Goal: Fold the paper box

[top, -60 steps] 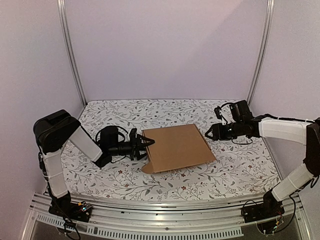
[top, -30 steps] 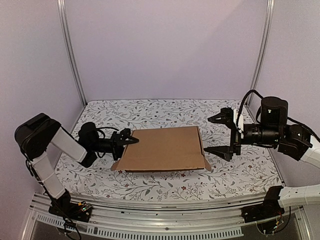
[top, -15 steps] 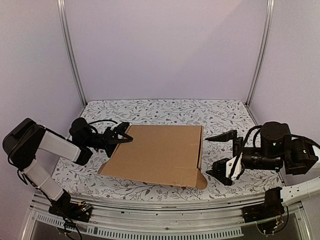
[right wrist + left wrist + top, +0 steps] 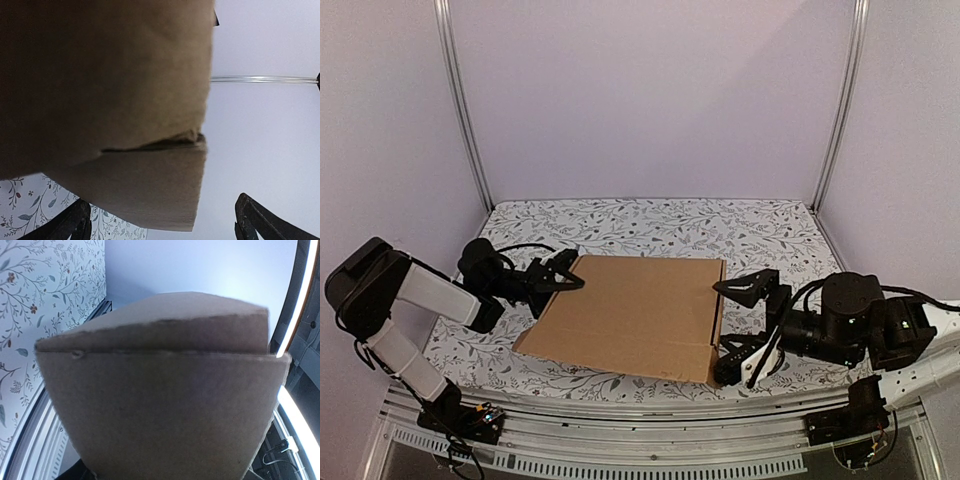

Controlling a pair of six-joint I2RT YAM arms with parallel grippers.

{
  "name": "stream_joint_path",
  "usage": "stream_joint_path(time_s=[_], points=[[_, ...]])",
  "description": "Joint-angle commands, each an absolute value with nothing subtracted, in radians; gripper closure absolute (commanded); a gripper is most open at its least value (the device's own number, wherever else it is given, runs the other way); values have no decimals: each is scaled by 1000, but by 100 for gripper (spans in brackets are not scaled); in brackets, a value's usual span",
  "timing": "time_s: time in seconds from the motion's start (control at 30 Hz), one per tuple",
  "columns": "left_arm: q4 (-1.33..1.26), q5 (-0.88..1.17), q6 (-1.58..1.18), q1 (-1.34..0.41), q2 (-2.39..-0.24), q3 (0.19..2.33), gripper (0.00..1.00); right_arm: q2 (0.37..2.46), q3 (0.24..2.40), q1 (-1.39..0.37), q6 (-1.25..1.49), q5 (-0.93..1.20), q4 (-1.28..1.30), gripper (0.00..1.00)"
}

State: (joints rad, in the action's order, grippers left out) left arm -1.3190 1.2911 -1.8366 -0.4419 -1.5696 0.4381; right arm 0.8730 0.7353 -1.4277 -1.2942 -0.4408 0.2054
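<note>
Top external: paper box (image 4: 630, 315) with side walls up, folding well under way; left gripper (image 4: 558, 280) clamped on 9 o'clock corner; right gripper (image 4: 738, 325) agape, 3 o'clock.

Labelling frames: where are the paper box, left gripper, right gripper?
paper box (image 4: 620, 315): top external view, middle of top face
left gripper (image 4: 573, 273): top external view, between fingertips
right gripper (image 4: 718, 332): top external view, between fingertips
</note>
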Motion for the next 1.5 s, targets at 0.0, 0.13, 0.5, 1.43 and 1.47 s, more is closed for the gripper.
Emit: stream_joint_path(time_s=[0.0,0.13,0.5,1.43,1.47], points=[[-1525,1307,-1830,-432,-1552,420,69,894,724,-1437,-1354,-468,135,1],[-1525,1314,-1830,-432,-1544,416,69,914,725,-1439,-1358,-459,115,1],[-1525,1318,-1830,-431,-1540,413,70,941,741,-1440,-1333,-468,113,35],[-1521,1248,-1798,-436,-1521,417,35,886,717,-1450,-1098,-512,160,58],[-1520,1244,-1795,-436,-1522,416,35,881,712,-1450,-1082,-512,160,59]])
